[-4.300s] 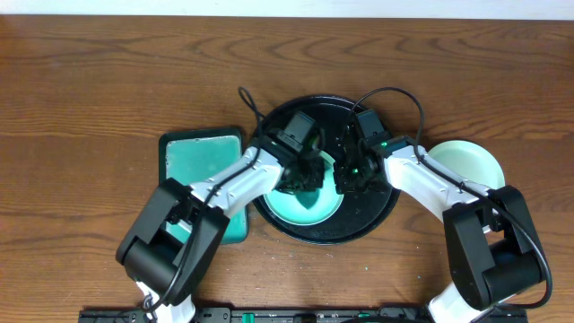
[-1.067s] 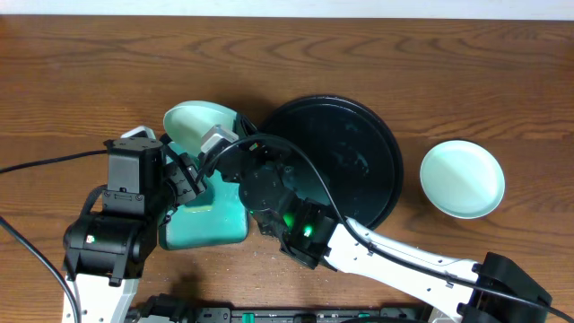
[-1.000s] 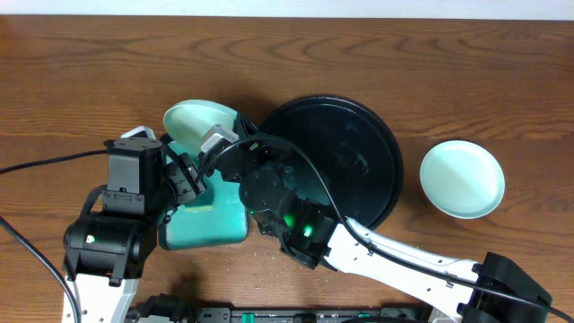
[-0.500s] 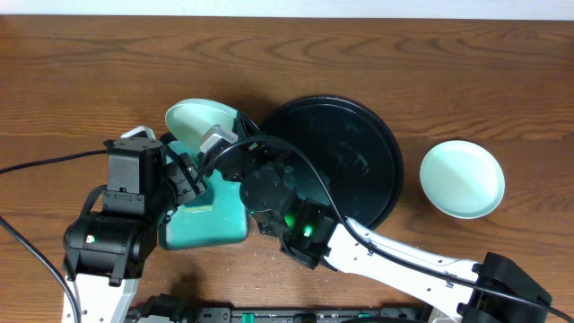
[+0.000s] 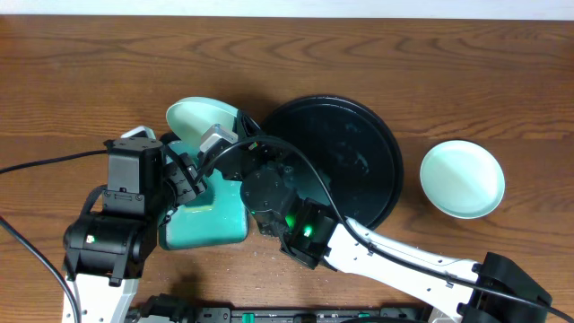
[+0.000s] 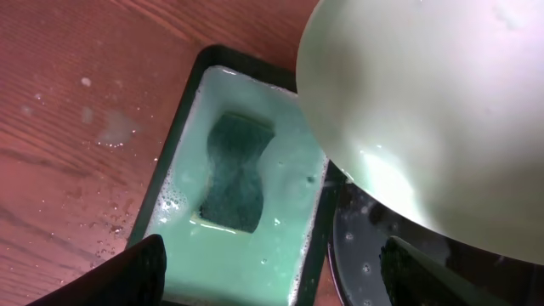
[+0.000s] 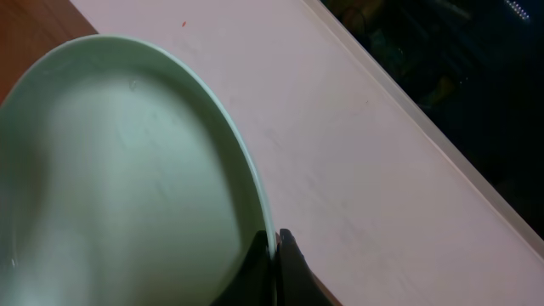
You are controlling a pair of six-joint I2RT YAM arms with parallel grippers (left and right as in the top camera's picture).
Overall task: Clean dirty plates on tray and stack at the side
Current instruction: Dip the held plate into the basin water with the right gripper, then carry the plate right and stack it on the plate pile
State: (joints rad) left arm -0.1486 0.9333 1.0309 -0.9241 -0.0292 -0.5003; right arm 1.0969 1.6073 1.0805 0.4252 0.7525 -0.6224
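Note:
A pale mint plate (image 5: 199,119) hangs tilted over the teal wash tray, with my right gripper (image 5: 231,131) shut on its rim. The right wrist view shows that rim pinched between the fingers of the right gripper (image 7: 274,244), with the plate's (image 7: 119,187) inside facing the camera. The large black tray (image 5: 336,161) holds no plate and carries water drops. A second plate (image 5: 462,178) rests on the bare wood to the tray's right. My left gripper (image 6: 272,280) hovers open over the soapy water, under the held plate (image 6: 425,102), holding nothing.
The teal rectangular tray (image 6: 183,127) holds foamy green water and a dark sponge (image 6: 238,174). It lies just left of the black tray (image 6: 374,268). Water drops spot the wood (image 6: 110,127) left of it. My right arm (image 5: 386,251) reaches across the table's front.
Four seconds ago both grippers worked on a plate in the black tray. That plate now hangs in my right gripper over the teal tray. Over the last second it only edged slightly right.

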